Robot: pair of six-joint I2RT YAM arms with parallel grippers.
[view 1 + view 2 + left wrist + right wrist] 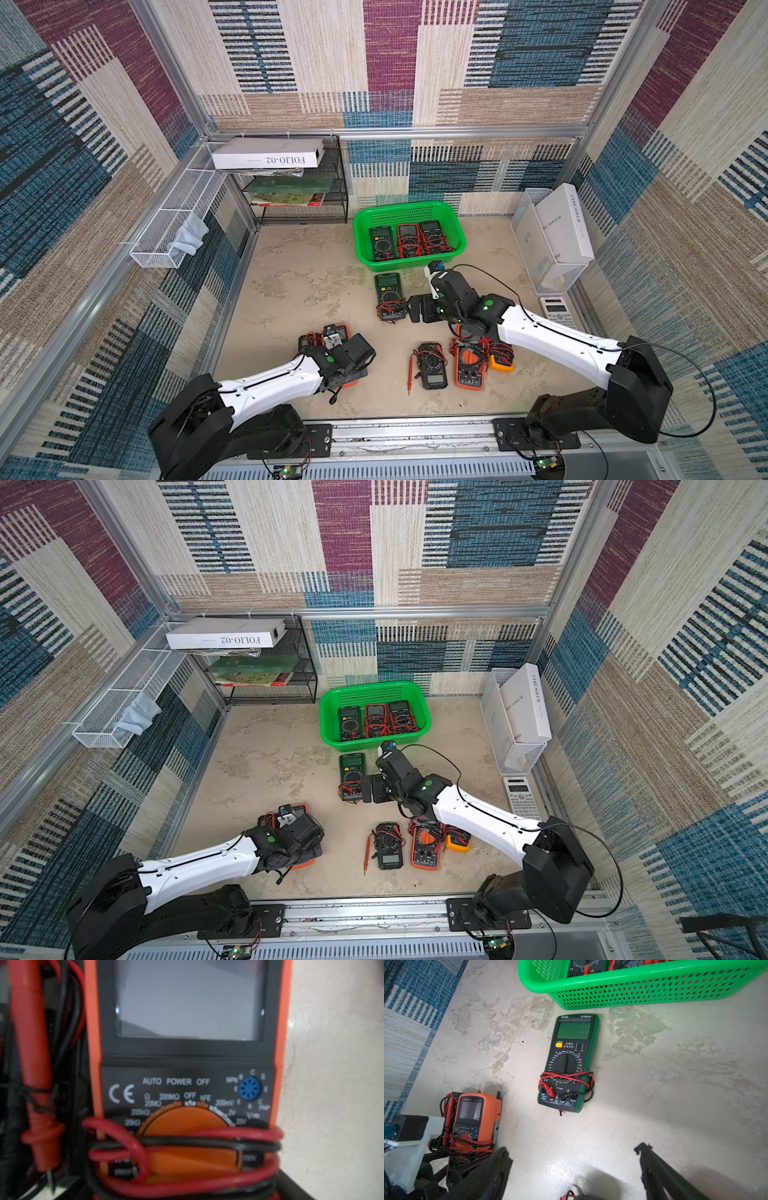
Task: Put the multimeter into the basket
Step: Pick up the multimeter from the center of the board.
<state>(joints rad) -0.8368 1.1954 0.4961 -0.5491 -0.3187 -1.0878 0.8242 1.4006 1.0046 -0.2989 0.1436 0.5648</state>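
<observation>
— Where's the basket (633, 980)?
— Straight ahead of the right gripper (573, 1149), whose jaws stand wide apart with nothing in them.
— The green multimeter (569, 1064)?
— Flat on the table (675, 1084), between that gripper and the basket.
— The left gripper (353, 368)?
— Down over the orange multimeter (187, 1053). I can't tell whether it has a grip.

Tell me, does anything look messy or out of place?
One red probe lies loose on the table beside the black multimeter, unlike the green multimeter, whose leads are wrapped around it. Nothing looks spilled or broken.
</observation>
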